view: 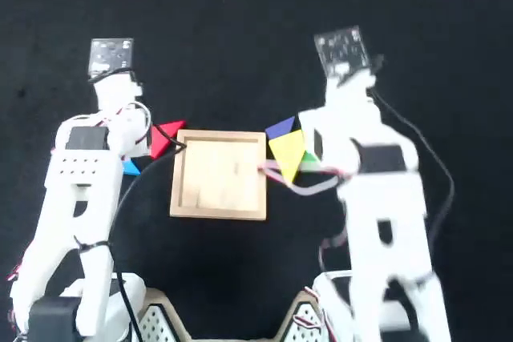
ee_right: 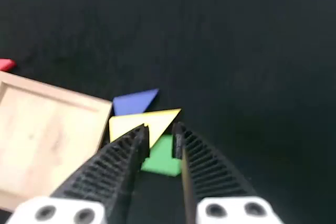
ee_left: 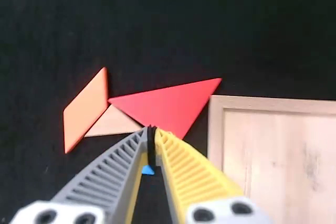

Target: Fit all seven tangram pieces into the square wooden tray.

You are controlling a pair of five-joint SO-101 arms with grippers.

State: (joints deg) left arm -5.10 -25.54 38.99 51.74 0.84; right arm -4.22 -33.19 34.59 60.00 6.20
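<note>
The square wooden tray (view: 218, 174) lies empty between the two arms. In the left wrist view, a red triangle (ee_left: 165, 106), an orange parallelogram (ee_left: 85, 109) and a pale triangle (ee_left: 113, 123) lie beside the tray (ee_left: 273, 150). My left gripper (ee_left: 150, 129) is shut just over the red triangle's edge, and a small blue piece (ee_left: 148, 170) shows under its fingers. My right gripper (ee_right: 159, 129) is open by a narrow gap above the yellow triangle (ee_right: 142, 121). A blue triangle (ee_right: 135, 102) and a green piece (ee_right: 163, 161) lie next to the yellow triangle, beside the tray (ee_right: 42, 129).
Black cloth covers the table. The red triangle (view: 164, 138) and a blue piece (view: 130, 167) sit at the tray's left side. The yellow triangle (view: 287, 152), blue triangle (view: 280, 127) and a green piece (view: 272, 170) sit at its right. Cables hang near both arms.
</note>
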